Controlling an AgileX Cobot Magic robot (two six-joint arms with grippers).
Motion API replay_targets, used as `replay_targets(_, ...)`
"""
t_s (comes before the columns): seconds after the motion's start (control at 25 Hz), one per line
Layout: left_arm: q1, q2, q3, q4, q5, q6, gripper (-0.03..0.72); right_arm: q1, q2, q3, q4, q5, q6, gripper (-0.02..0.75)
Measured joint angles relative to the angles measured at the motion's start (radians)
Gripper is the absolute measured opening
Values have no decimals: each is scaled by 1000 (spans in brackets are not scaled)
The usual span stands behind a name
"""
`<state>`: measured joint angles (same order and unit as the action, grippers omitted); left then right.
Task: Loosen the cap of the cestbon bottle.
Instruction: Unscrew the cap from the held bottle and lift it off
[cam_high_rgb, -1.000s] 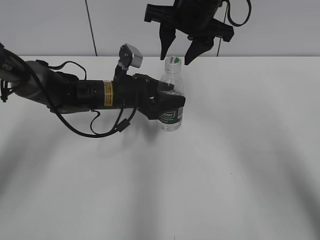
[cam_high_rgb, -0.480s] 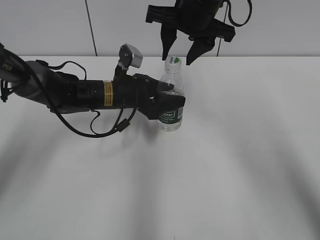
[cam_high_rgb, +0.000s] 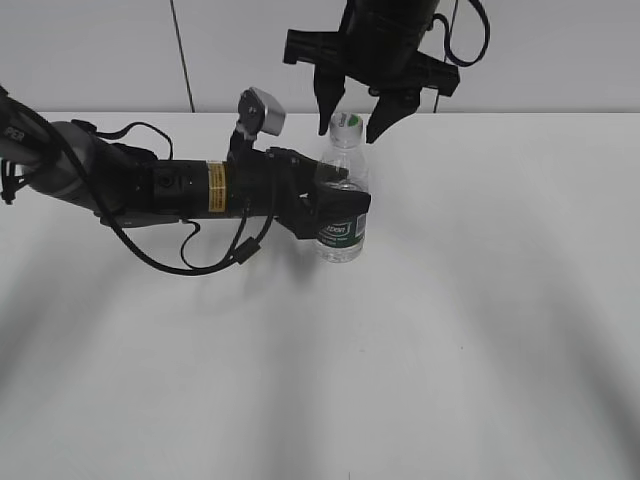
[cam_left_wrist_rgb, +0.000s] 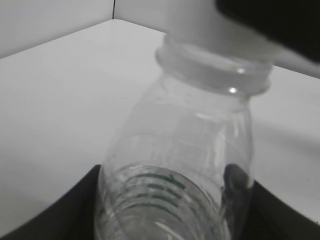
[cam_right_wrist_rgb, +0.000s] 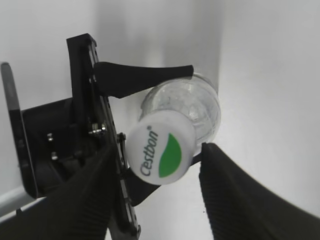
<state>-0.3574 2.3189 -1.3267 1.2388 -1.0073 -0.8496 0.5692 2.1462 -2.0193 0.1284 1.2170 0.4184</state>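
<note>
A broad white table (cam_high_rgb: 480, 330) fills the room in front of a pale grey wall, and the small clear plastic water bottle with its dark green label band (cam_high_rgb: 343, 200) stands upright on it, a little toward the back edge and about midway across the table. Reaching in to that bottle from its left side lies the long black left arm, stretched nearly flat over the tabletop with a yellow ring around its forearm and a loop of black cable hanging beneath. Its black left gripper (cam_high_rgb: 338, 203) is clamped around the bottle's body at the label, one finger on the far side and one on the near side; the left wrist camera looks straight up the ribbed clear wall (cam_left_wrist_rgb: 180, 170) from between those dark fingers. Directly above the bottle hangs the black right gripper (cam_high_rgb: 356, 113), pointing downward, its two tapered fingers spread wide and standing on either side of the bottle's neck without touching it. Between them, at the bottle's top, sits the small round white plastic cap with a green leaf-shaped patch and dark "Cestbon" lettering (cam_right_wrist_rgb: 161, 147), seen clearly from the right wrist camera with a gap to the finger on each side.
</note>
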Motion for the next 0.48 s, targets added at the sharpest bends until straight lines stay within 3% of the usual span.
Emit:
replay_targets(0.28, 0, 0, 0, 0, 0, 0, 420, 0, 0, 0, -7, 0, 0, 307)
replay_targets(0.48, 0, 0, 0, 0, 0, 0, 420, 0, 0, 0, -10, 0, -19, 307)
